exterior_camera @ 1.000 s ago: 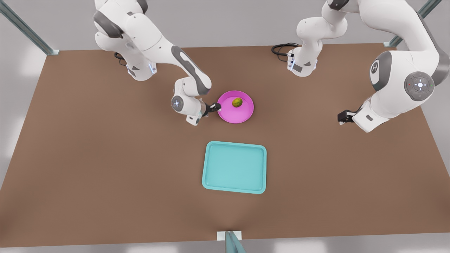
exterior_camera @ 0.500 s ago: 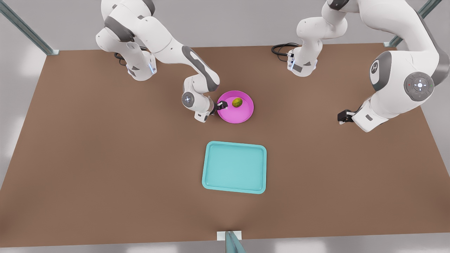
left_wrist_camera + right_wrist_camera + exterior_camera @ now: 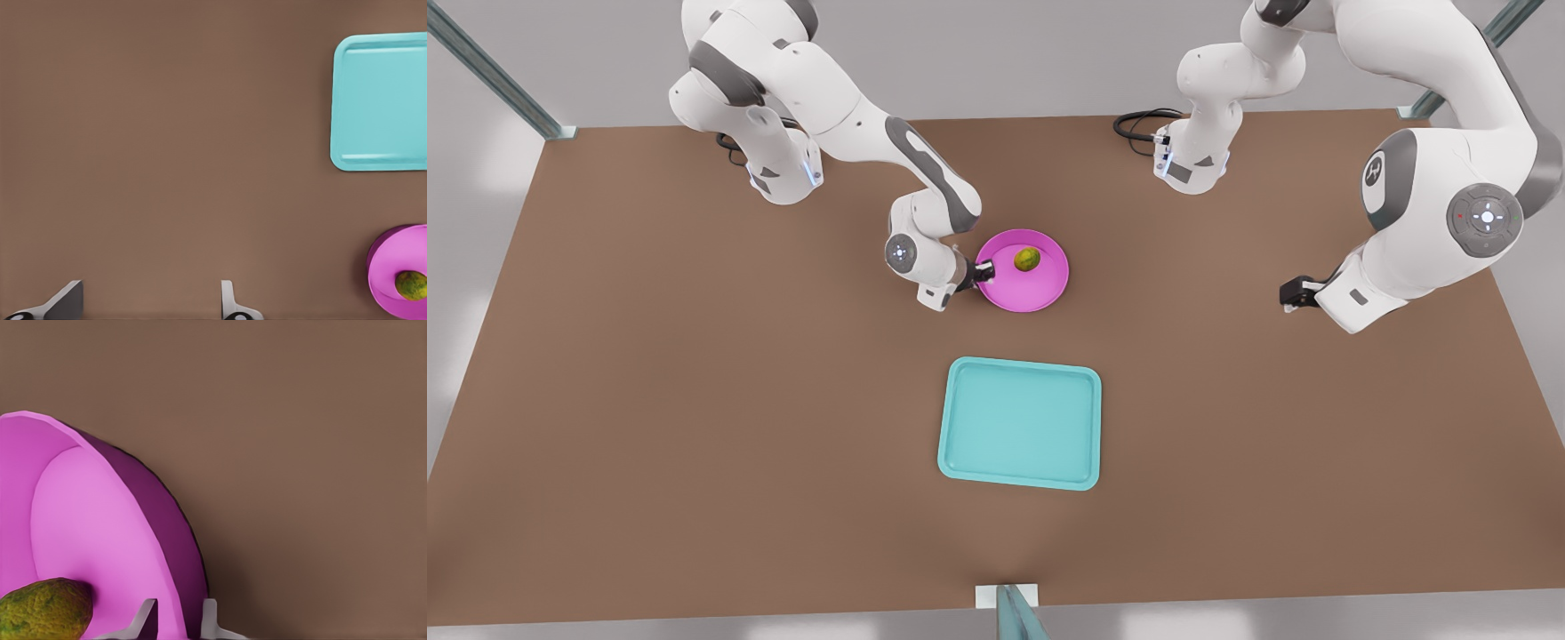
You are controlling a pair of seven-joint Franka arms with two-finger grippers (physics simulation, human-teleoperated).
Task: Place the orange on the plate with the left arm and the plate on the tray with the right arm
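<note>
The orange (image 3: 1027,259) lies inside the magenta plate (image 3: 1040,289), which rests on the table behind the turquoise tray (image 3: 1020,423). My right gripper (image 3: 980,274) is at the plate's rim on the front view's left. In the right wrist view the gripper (image 3: 179,623) is shut on the plate (image 3: 87,520), one finger inside the rim and one outside, with the orange (image 3: 43,610) close by. My left gripper (image 3: 1291,293) waits over bare table at the front view's right. In its wrist view the gripper (image 3: 148,310) is open and holds nothing, with the tray (image 3: 383,100), the plate (image 3: 400,260) and the orange (image 3: 411,285) farther off.
Both arm bases stand at the table's far edge, with a black cable (image 3: 1138,122) coiled by one of them. A metal post (image 3: 1016,613) rises at the middle of the near edge. Brown table surface stretches between plate and tray.
My right gripper has moved slightly farther in at the plate's rim, and the arm's elbow swung toward the plate. The left arm has barely moved. Plate and orange have stayed put.
</note>
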